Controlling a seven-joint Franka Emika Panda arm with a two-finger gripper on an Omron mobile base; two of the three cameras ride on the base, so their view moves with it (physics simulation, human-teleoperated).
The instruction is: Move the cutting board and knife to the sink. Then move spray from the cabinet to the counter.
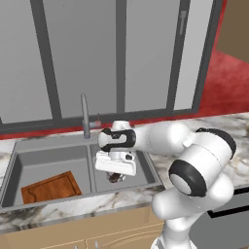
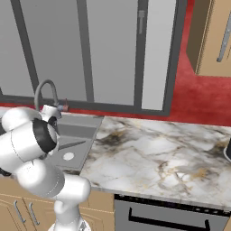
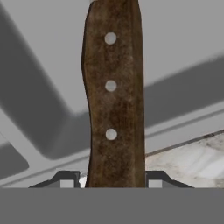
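A: What does the pincer [image 1: 115, 176] hold, and where does it hang?

B: Its two fingertips [image 3: 66, 181] are clamped on the brown riveted handle of the knife [image 3: 113, 94], above the right basin of the sink [image 1: 53, 146].

A: Where is the cutting board [image 1: 51, 187]?

B: To the pincer's left, lying flat in the left basin, beyond the divider.

A: What surface surrounds the pincer?

B: The counter [image 2: 158, 153], veined marble, frames the sink and runs well off to the pincer's right. The faucet [image 1: 85, 115] rises just behind it.

A: And the room?

B: Behind the faucet stand tall grey window panes [image 1: 80, 53] in dark frames, with a red wall [image 2: 198, 94] beyond to the right.
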